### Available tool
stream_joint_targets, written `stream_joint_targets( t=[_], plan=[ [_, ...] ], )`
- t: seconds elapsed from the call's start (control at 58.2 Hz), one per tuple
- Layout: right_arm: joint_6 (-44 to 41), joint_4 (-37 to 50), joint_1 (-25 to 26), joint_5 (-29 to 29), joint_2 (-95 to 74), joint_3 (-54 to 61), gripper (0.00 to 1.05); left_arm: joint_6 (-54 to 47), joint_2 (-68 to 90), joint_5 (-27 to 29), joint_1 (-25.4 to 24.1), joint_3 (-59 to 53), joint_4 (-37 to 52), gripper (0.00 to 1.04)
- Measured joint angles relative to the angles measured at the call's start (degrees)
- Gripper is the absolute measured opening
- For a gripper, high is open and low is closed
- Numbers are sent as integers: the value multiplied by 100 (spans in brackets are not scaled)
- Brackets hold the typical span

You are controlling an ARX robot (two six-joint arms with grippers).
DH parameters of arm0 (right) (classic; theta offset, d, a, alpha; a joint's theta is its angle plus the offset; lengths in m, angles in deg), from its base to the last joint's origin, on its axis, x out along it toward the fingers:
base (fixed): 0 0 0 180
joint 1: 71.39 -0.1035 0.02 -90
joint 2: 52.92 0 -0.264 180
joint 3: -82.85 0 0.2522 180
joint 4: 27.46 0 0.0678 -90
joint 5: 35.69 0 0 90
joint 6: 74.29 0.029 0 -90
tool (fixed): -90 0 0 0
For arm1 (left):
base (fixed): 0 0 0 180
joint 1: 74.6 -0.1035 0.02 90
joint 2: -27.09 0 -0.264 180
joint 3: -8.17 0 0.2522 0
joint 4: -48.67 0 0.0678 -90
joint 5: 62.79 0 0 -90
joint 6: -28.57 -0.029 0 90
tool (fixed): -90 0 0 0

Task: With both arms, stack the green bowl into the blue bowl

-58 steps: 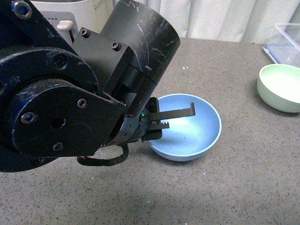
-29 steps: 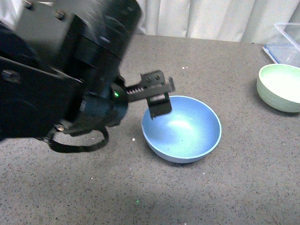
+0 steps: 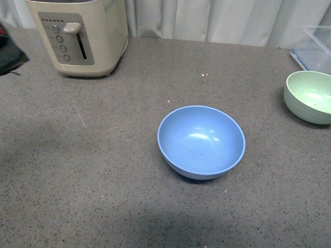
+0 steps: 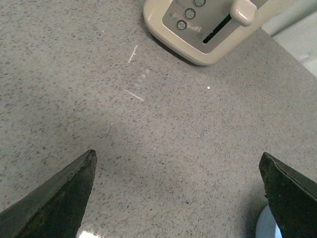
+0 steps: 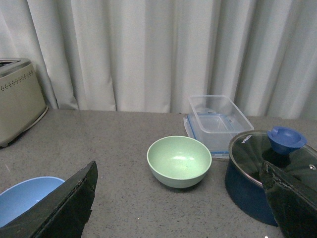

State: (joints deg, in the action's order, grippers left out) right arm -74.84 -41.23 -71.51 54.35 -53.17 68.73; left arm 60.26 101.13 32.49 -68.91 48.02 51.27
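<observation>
Wide-spread left gripper (image 4: 177,155) above counter (image 4: 74,74), toaster (image 4: 208,29) beyond

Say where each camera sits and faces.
Front view: on the body, looking down at blue bowl, green bowl right, toaster far left; left tool's tip visible at left edge.
Left wrist view: looks down at table and toaster; open left tool's tips show.
Right wrist view: looks across at green bowl, pot, curtain; open right tool's tips show.
All share the toaster.

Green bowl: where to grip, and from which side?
Likely best: pinch the rim of the green bowl from above, one finger inside, one outside. It stands upright and empty, thin-walled. Take the robot-side rim: the clear container sits behind it.
</observation>
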Motion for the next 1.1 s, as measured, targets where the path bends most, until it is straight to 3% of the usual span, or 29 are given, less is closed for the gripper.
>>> stream_joint_targets(
  t=[0.034,0.069,0.138,0.189,0.292,0.464,1.1],
  plan=[
    [2,0,0,0,0,0,96,-50,-284,-175,-131,-175,-72,98],
    [2,0,0,0,0,0,96,-540,-264,-455,-363,-664,1040,91],
    [2,0,0,0,0,0,96,-1440,-160,-485,-514,-1290,2712,80],
    [2,0,0,-2,0,2,96,-2306,-264,-507,-557,-1799,4079,66],
    [0,0,0,2,-11,2,96,-2796,-809,-531,-557,-1926,4291,48],
    [0,0,0,2,-2,0,96,-3053,-1919,-529,-557,-2321,3475,4],
    [0,0,0,0,0,2,96,-3123,-4638,-529,-560,-2498,1115,4]
  ],
)
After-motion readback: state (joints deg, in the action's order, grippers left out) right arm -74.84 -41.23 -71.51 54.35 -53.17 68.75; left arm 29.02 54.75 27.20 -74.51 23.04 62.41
